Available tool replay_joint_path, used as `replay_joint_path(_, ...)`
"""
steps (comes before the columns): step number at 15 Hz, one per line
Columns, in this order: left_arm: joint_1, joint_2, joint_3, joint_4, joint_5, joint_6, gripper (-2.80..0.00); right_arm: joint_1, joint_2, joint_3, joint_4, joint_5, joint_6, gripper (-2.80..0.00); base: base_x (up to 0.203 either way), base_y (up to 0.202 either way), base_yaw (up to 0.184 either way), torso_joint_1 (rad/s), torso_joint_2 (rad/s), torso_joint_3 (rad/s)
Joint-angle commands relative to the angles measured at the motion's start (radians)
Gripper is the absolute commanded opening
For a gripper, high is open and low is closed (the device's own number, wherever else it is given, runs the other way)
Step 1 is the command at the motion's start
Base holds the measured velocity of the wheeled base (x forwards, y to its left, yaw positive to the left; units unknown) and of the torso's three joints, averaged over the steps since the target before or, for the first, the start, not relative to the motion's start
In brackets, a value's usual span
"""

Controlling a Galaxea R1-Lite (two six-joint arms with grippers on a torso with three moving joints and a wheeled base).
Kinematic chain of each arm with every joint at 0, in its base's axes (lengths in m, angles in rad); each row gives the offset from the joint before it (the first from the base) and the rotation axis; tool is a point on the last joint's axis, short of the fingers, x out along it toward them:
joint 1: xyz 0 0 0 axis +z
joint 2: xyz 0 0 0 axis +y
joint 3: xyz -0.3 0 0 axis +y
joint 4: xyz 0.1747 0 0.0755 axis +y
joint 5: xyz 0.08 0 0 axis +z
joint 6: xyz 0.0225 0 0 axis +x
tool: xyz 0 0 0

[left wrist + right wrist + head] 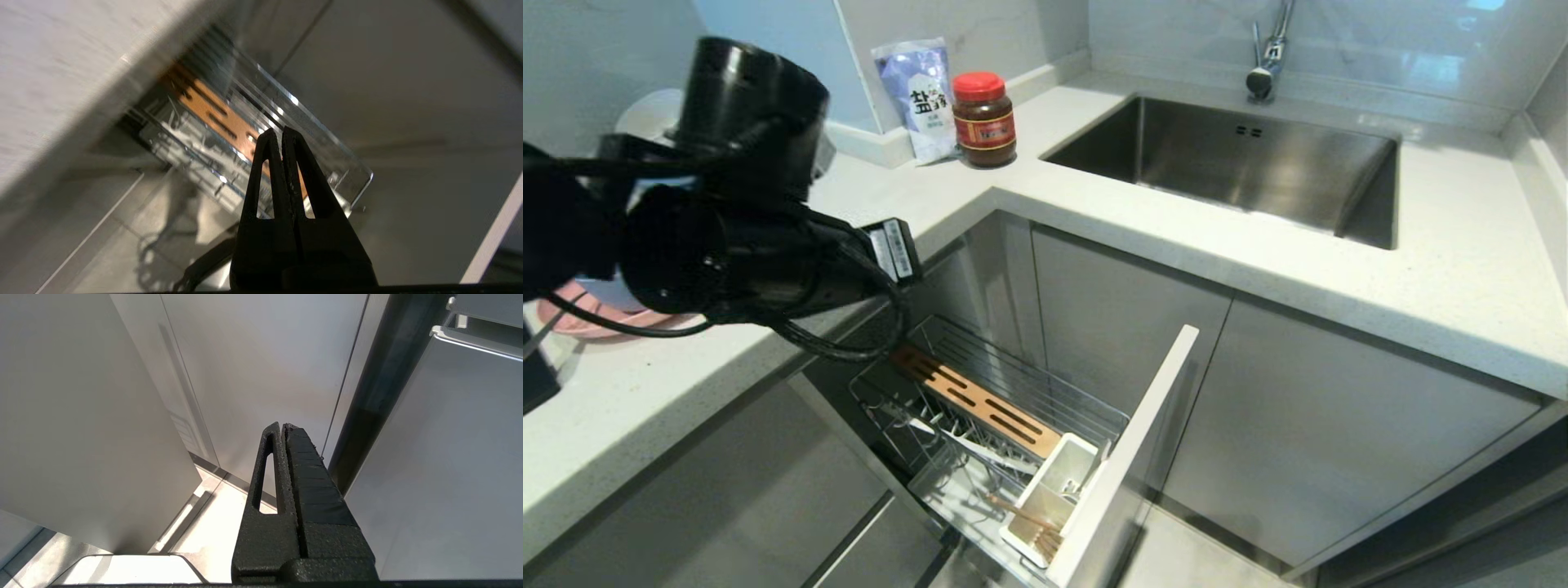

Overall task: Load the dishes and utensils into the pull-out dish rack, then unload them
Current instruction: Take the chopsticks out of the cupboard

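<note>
The pull-out dish rack [1029, 384] stands drawn out under the counter, with its slotted wooden bar [980, 400], white cutlery box [1054, 490] and pale front panel [1135, 441]. Wooden chopsticks [1033, 518] lie in the box. On the counter at far left, the pink plate [580, 322] shows as an edge behind my left arm [752, 245], which reaches over the counter edge. In the left wrist view my left gripper [282, 130] is shut and empty, hanging above the rack [327, 139] and its wooden bar [204, 98]. My right gripper [283, 425] is shut and empty, parked low beside cabinet doors.
The steel sink [1241, 163] and faucet [1266, 57] sit at the back right. A red-lidded jar [984, 118] and a salt bag [919, 98] stand in the counter corner. The counter edge [727, 367] overhangs the rack's rear. Grey cabinet doors [1307, 441] flank the rack.
</note>
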Motion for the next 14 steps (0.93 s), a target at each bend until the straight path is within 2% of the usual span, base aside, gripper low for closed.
replay_joint_path(1, -0.049, 0.089, 0.035, 0.005, 0.001, -0.003, -2.8, -0.001, -0.004, 0.002, 0.0, 0.0, 0.0, -2.8, 0.0, 0.0, 0.0, 0.0, 0.0, 0.0)
replay_joint_path(3, -0.061, 0.134, 0.031, 0.123, -0.001, -0.002, -2.8, 0.001, -0.004, 0.002, -0.001, 0.0, 0.0, -2.8, 0.0, 0.0, 0.0, 0.0, 0.0, 0.0)
replay_joint_path(5, -0.078, 0.181, -0.014, 0.237, -0.05, -0.007, -2.8, 0.001, -0.004, 0.002, -0.001, 0.0, 0.0, -2.8, 0.0, 0.0, 0.0, 0.0, 0.0, 0.0)
replay_joint_path(7, -0.081, 0.221, -0.036, 0.278, -0.137, -0.014, -2.8, 0.001, -0.004, 0.002, -0.001, 0.0, 0.0, -2.8, 0.0, 0.0, 0.0, 0.0, 0.0, 0.0)
replay_joint_path(11, -0.059, 0.32, -0.055, 0.31, -0.219, -0.015, -2.8, 0.0, -0.004, 0.002, -0.001, 0.0, 0.0, -2.8, 0.0, 0.0, 0.0, 0.0, 0.0, 0.0)
replay_joint_path(14, -0.037, 0.371, -0.084, 0.382, -0.334, -0.012, -2.8, 0.0, -0.004, 0.002, -0.001, 0.0, 0.0, -2.8, 0.0, 0.0, 0.0, 0.0, 0.0, 0.0)
